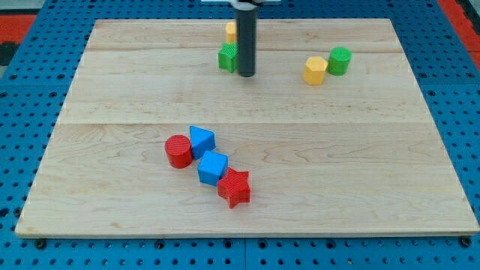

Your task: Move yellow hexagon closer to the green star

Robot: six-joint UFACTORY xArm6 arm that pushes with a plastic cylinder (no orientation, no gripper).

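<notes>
Standing just right of the green star (227,57), my tip (247,74) holds nothing; this tool is a bare rod. Yellow hexagon (315,70) sits well right, touching a green cylinder (339,61). Risk: nudging the star away.

So my tip (247,75) sits on the tabletop (360,150) with the green star (227,58) just left of it and a yellow block (231,31) just above-left of it. The yellow hexagon (315,70) and green cylinder (340,61) are paired off to the tip's right. Well below the tip, slightly left, there's a touching chain: red cylinder (178,151), upper blue block (202,140), lower blue block (213,167), red star (235,187).
</notes>
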